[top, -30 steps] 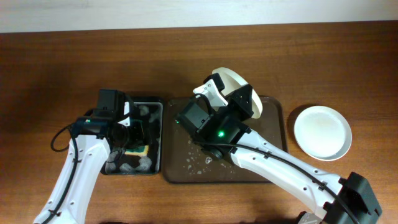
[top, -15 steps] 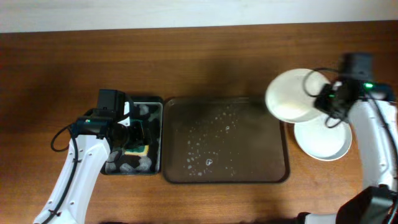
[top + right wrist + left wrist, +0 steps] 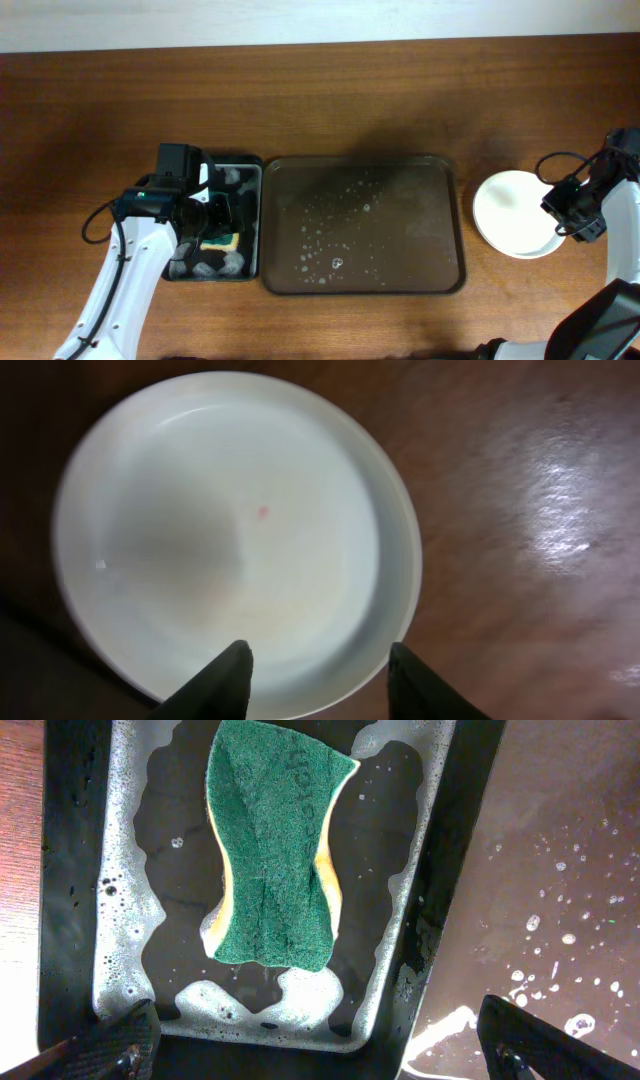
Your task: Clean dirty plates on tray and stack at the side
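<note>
The plates (image 3: 512, 212) lie as one white stack on the table right of the tray (image 3: 400, 250); I cannot tell how many are in it. The top plate (image 3: 230, 530) has a tiny red speck near its centre. My right gripper (image 3: 574, 212) is open and empty over the stack's right rim, its fingers (image 3: 320, 682) spread above the plate's near edge. The tray holds no plates, only soapy droplets. My left gripper (image 3: 218, 212) is open (image 3: 320, 1055) above the black sponge container, over its middle, by the sponge.
The black container (image 3: 252, 225) left of the tray holds foamy water and a green-and-yellow sponge (image 3: 275, 840). Bare wooden table surrounds the tray and the plate stack. The right arm's cable (image 3: 560, 165) loops above the stack.
The right arm carried a plate from over the tray to the stack at the right and let it go. The left arm has not moved.
</note>
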